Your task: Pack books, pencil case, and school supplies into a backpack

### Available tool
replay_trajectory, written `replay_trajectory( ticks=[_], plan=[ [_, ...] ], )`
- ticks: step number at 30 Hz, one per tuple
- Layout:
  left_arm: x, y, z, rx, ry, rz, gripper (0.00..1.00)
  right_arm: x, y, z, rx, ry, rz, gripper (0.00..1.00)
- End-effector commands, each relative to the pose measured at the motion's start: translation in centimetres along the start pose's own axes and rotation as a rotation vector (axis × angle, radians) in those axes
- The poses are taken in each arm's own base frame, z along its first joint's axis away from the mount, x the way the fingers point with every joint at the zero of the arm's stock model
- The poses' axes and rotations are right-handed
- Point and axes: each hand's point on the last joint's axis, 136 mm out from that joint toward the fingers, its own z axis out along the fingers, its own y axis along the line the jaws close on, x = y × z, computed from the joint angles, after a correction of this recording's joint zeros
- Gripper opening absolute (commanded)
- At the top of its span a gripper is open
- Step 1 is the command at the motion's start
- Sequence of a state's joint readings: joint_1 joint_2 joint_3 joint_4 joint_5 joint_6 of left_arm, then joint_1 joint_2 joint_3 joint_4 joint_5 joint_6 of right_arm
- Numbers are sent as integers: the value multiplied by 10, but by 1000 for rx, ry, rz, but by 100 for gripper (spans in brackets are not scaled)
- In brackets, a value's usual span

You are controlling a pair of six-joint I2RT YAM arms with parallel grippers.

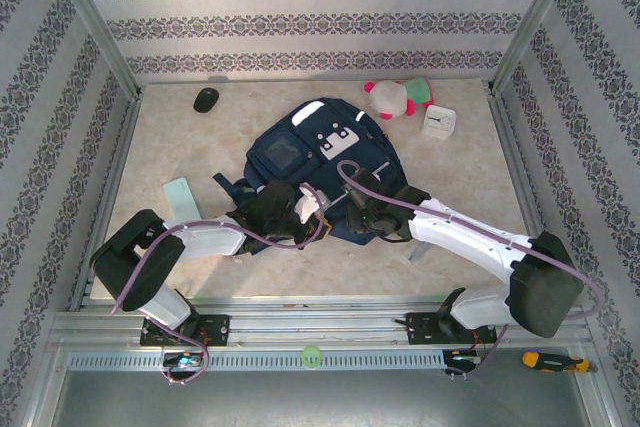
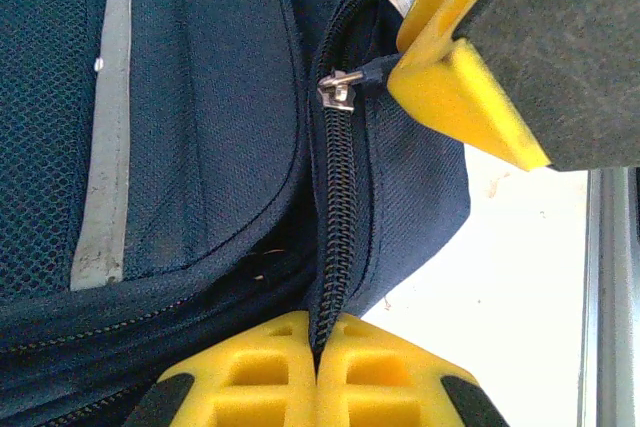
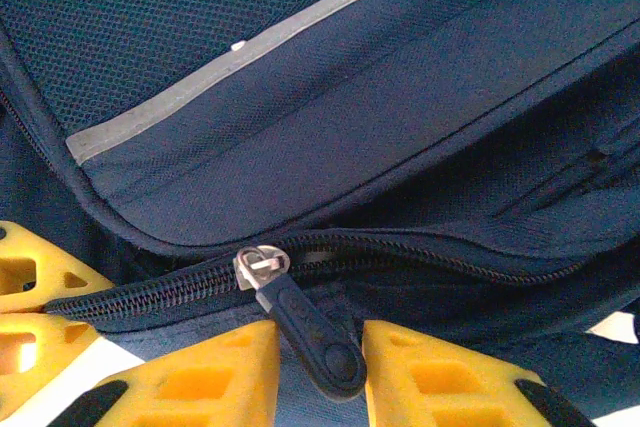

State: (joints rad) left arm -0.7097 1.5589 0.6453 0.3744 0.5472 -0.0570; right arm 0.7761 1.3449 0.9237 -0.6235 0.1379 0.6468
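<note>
The backpack (image 1: 318, 162) lies flat in the middle of the table (image 1: 470, 197), front side up, its grey-white patch toward the far end and its near edge between the two arms. Along that near edge runs a zipper (image 2: 335, 197), its teeth closed from the slider (image 3: 258, 267) as far as the left gripper (image 2: 318, 342). From where I stand that gripper's yellow fingers (image 2: 250, 372) are pressed tight together, pinching the zipper line of the bag.

Just to its right, the right gripper (image 3: 322, 337) sits over the dark pull tab (image 3: 300, 312). Its fingers are parted with the tab lying in the gap; a strip of fabric shows between the tab and one finger, so it is not clamped.

A pale teal square (image 1: 180, 194) lies on the table left of the bag, close to the left arm. At the far side sit a black mouse (image 1: 205, 99) to the left, a pink-and-white plush toy (image 1: 393, 97) and a white clock (image 1: 440, 121) to the right. An orange-handled screwdriver (image 1: 552, 359) rests on the near rail at the right.
</note>
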Motion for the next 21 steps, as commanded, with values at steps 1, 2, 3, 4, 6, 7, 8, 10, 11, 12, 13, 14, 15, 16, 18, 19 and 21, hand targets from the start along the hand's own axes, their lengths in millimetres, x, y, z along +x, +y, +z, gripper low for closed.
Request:
replay_trajectory(
  ticks=[1,2,3,4,6,7,8,10,11,12,13,14,15,16,18,19,21],
  plan=[
    [-27,-15,-3,63,-68,44,0,-4,-1,4,13,-1,-30,30],
    [-27,-15,-3,62,-70,44,0,-4,0,5,15,4,-37,32],
    [-26,-15,-3,61,-68,44,0,-4,0,6,17,12,-45,35],
    [-26,-15,-4,60,-67,45,0,-4,0,7,20,17,-53,38],
    [-26,-15,-4,58,-66,51,0,-4,1,9,20,29,-75,38],
    [-27,-16,-5,57,-67,54,0,-3,2,10,14,37,-85,36],
    [-25,-15,-5,55,-63,53,0,-2,3,11,10,46,-96,31],
    [-24,-15,-6,49,-59,56,0,0,2,10,8,61,-111,23],
    [-23,-13,-6,42,-54,57,0,1,1,10,12,66,-118,19],
    [-21,-12,-7,33,-46,57,0,3,-1,8,17,73,-123,16],
    [-20,-11,-7,24,-41,58,0,4,-4,7,25,78,-125,13],
    [-19,-10,-8,18,-35,61,0,5,-9,7,35,85,-123,11],
    [-17,-10,-8,14,-30,63,0,7,-13,6,42,93,-118,9],
    [-17,-9,-9,9,-28,66,0,9,-16,5,44,99,-113,7],
    [-14,-8,-10,0,-15,72,0,12,-26,4,50,110,-93,6],
    [-13,-7,-11,-4,-10,74,0,13,-30,4,51,116,-87,5],
    [-10,-5,-13,-13,2,78,0,16,-36,4,42,127,-69,4]
  ],
)
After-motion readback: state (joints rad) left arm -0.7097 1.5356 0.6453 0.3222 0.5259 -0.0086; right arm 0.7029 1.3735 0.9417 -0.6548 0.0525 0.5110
